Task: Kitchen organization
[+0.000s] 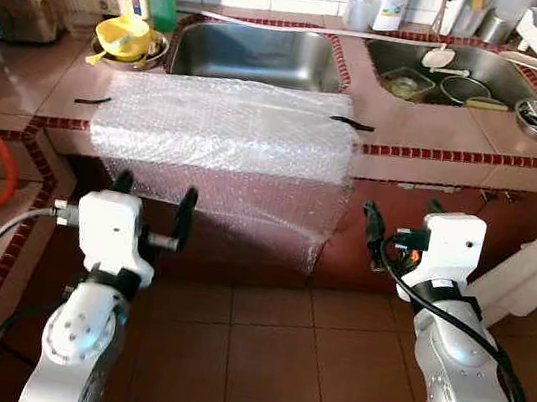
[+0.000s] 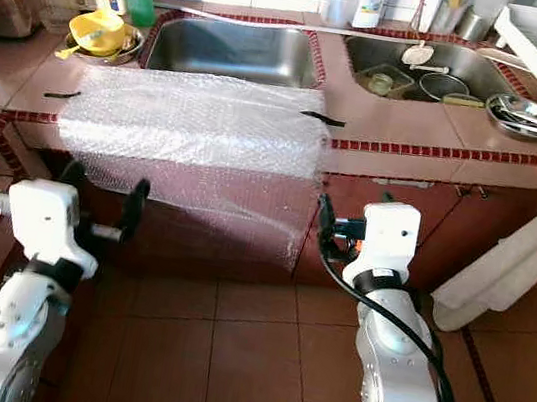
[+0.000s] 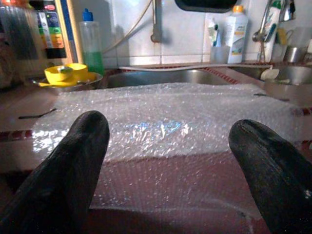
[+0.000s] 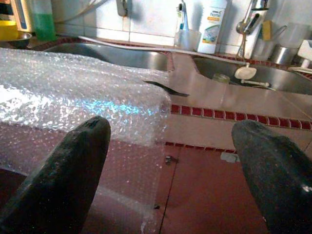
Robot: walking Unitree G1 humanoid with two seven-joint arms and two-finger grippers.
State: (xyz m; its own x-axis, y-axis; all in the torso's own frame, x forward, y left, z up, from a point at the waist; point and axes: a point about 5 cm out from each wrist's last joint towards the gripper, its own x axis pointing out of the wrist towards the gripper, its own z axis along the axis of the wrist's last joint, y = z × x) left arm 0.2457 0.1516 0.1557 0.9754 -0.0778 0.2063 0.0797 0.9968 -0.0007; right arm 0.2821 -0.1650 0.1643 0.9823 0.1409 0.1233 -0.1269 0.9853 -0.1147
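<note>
A clear bubble-wrap sheet [image 1: 227, 139] is lying across the tiled red counter [image 1: 440, 136], draping over its front edge. The left gripper [image 1: 151, 206] and right gripper [image 1: 398, 226] are hovering below it, fingers spread wide, holding nothing.

A sheet of clear bubble wrap [image 1: 227, 139] lies spread flat on the reddish tiled counter [image 1: 430, 134], just in front of the left sink basin [image 1: 255, 52]. Its far edge runs at 12 o'clock along the basin's near rim. Its near part folds over the counter's front edge and hangs down the cabinet face toward 6 o'clock, lowest at its 5 o'clock corner. The hanging part is see-through, with the red cabinet showing behind it; the flat part looks whiter and catches glare. A strip of black tape [image 1: 353, 124] sits at the sheet's 3 o'clock edge, and another strip [image 1: 91, 100] at its 9 o'clock edge.
</note>
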